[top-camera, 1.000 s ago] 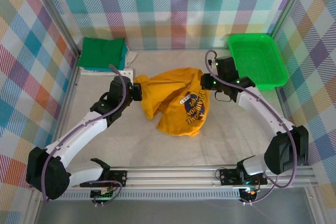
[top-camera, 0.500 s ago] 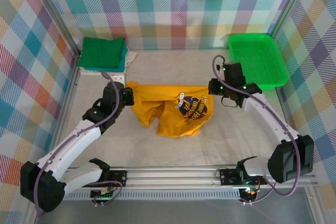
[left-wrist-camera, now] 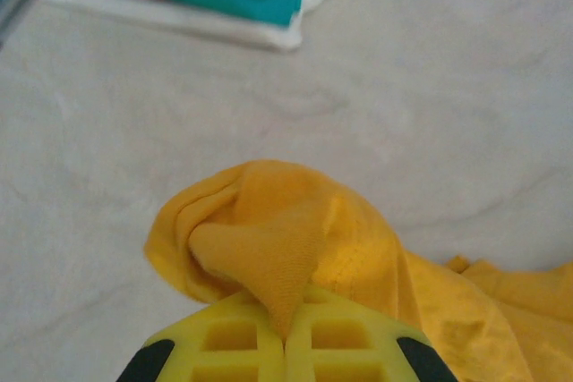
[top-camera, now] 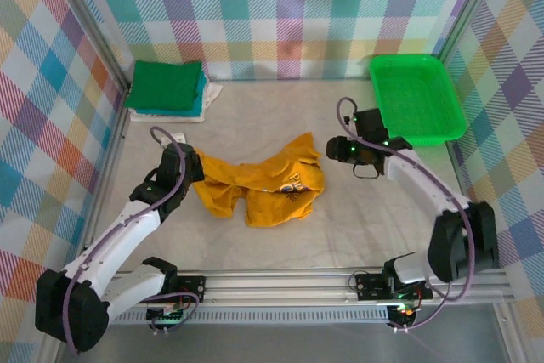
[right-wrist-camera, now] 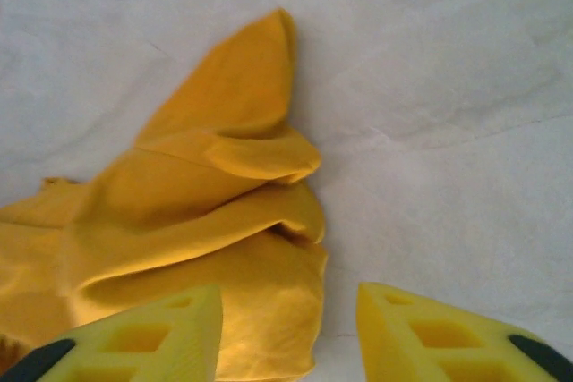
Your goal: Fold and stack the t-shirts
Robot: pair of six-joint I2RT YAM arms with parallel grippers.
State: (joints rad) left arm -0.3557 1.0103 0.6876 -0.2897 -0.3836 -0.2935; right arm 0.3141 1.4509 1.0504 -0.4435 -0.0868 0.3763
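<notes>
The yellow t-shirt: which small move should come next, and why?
Probably lower the right gripper and close it on the cloth edge before it. Its jaws stand open, gripping nothing, while the left gripper is shut on a fold of the yellow t-shirt, which lies crumpled; two grips could spread it flat.

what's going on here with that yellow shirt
Two robot arms are working on a mustard-yellow t-shirt that lies crumpled in the middle of the table. The left gripper is shut on a bunched bit of its cloth. The right gripper hovers open over the shirt's other end, holding nothing. A pile of folded shirts sits in the far left corner, a green tray at far right.
</notes>
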